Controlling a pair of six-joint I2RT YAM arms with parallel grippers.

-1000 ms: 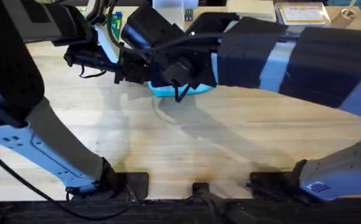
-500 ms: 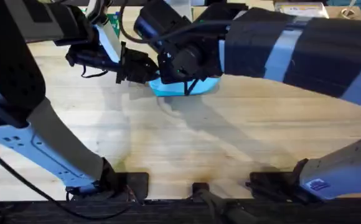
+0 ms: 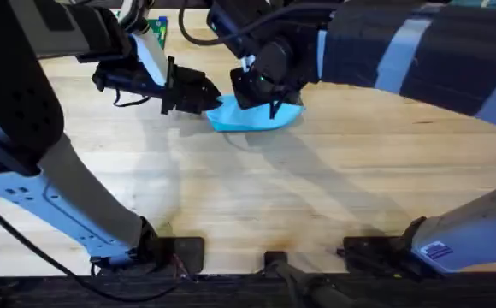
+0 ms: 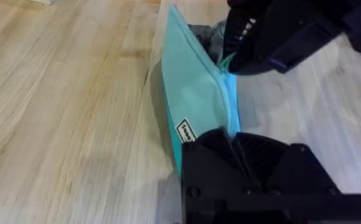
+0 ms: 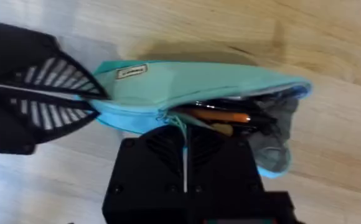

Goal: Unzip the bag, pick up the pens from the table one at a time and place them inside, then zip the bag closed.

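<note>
The closing step looks to be in hand: the light blue soft fabric pouch [image 3: 255, 114] lies on the pale plank-grained wooden surface [image 3: 316, 197] toward its far side, and pens already sit inside it. In the right wrist view a dark pen with an orange-red section [image 5: 221, 116] shows through the gaping mouth, with grey lining beside it. The left end effector [image 3: 198, 92] is clamped on the end of the pouch, its black fingers [image 4: 230, 155] pinching the fabric near a small white label [image 4: 186, 131], which anchors the bag. The right end effector [image 3: 261, 85] sits on the zipper line with its black fingers drawn together, probably around the small pull tab, though the tab itself is hidden beneath them. The zipper is partly run; the far end is open.

The next move calls for drawing the pull steadily along the teeth toward the open end while the left side keeps the limp, creasing fabric taut, so the cloth does not bunch or the pens catch in the track
</note>
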